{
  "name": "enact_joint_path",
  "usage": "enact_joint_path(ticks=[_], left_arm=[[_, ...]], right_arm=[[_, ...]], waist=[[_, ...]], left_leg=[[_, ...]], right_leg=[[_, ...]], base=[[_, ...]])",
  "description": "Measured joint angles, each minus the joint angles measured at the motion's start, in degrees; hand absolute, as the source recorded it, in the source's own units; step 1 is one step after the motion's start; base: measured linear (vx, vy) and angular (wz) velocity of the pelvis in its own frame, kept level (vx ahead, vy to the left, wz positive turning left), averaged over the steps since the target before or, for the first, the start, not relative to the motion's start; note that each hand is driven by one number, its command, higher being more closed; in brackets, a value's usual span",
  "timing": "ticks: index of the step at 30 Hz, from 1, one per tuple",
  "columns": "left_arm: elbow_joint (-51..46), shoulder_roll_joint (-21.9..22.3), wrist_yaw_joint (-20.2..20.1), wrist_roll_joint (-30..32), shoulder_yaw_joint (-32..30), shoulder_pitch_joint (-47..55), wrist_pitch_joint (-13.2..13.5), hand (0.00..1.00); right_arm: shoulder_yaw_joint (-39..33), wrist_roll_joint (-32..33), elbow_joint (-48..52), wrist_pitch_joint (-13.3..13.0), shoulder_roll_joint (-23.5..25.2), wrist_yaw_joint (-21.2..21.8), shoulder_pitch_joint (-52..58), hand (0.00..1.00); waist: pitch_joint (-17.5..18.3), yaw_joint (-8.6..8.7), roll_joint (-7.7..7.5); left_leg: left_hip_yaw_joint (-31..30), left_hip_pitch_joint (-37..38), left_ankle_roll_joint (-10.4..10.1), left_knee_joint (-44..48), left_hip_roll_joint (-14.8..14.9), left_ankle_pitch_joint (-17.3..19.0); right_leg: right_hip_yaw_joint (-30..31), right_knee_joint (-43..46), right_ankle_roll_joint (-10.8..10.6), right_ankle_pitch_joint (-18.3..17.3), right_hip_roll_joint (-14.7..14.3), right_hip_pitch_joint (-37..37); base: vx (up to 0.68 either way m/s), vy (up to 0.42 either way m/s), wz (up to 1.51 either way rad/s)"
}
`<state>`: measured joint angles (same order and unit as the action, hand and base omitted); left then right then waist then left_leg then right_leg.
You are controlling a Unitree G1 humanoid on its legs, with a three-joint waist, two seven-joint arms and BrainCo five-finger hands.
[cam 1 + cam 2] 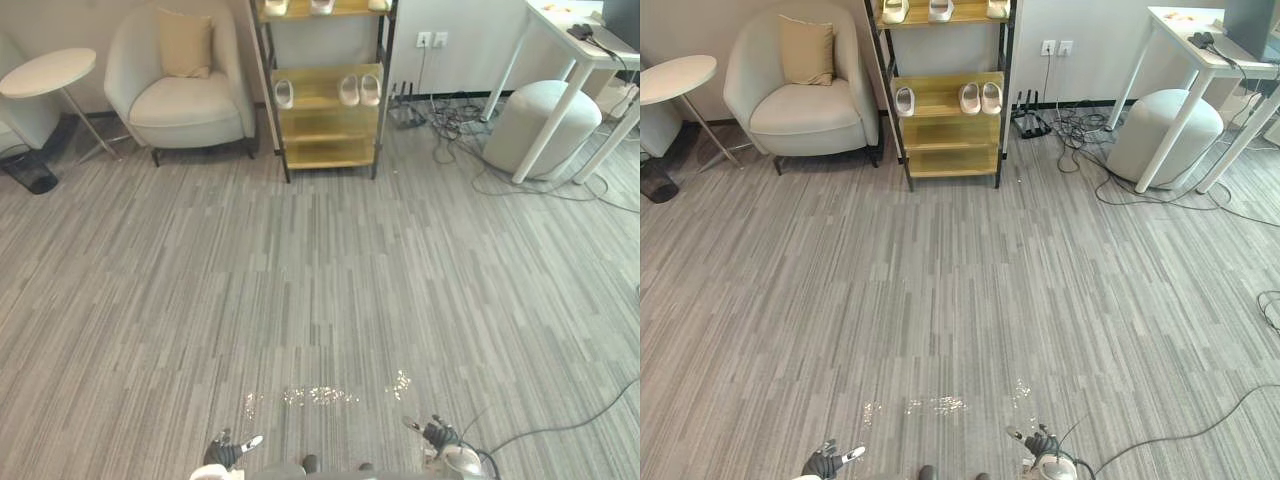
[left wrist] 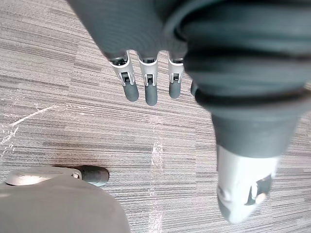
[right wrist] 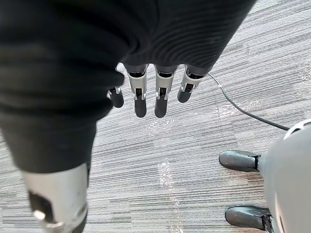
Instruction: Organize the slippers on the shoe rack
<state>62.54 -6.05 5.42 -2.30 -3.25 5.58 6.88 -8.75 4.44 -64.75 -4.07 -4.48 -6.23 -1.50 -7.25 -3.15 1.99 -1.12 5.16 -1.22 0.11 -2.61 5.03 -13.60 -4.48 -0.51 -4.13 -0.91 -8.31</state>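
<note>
Shoe rack (image 1: 322, 103): far wall, beside armchair (image 1: 180, 85).
Slippers (image 1: 359, 90): middle shelf.
Floor (image 1: 320, 280): open up to rack.
Left hand (image 2: 150, 90): fingers straight, empty.
Right hand (image 3: 162, 97): fingers straight, empty.

From my head, the shoe rack (image 1: 940, 132) is cut off above its upper shelf, whose slippers (image 1: 895, 10) show only in part. Right of the rack, the desk (image 1: 1170, 28) is cropped too.
</note>
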Motion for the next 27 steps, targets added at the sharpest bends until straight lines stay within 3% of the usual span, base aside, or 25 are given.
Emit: enact_joint_path(ticks=[20,27], left_arm=[[0.20,-0.43,-0.05,-0.21,0.92,-0.27,0.01,0.00],[0.16,-0.72,-0.04,-0.77,0.88,-0.32,0.01,0.00]], right_arm=[[-0.01,0.02,-0.35,0.12,0.09,-0.01,0.31,0.00],[-0.02,0.17,-0.24,0.13,0.21,-0.09,0.29,0.00]], waist=[[-0.45,-0.15,-0.25],[-0.77,-0.09,-1.06]], left_leg=[[-0.05,1.31,0.02,-0.92,0.00,-0.02],[0.00,1.82,0.02,-0.96,0.01,0.00]], right_leg=[[-0.18,-0.54,0.02,0.03,-0.04,-1.17],[0.15,-0.65,0.02,0.02,-0.05,-1.63]], base=[[0.00,0.000,0.00],[-0.01,0.007,-0.01]])
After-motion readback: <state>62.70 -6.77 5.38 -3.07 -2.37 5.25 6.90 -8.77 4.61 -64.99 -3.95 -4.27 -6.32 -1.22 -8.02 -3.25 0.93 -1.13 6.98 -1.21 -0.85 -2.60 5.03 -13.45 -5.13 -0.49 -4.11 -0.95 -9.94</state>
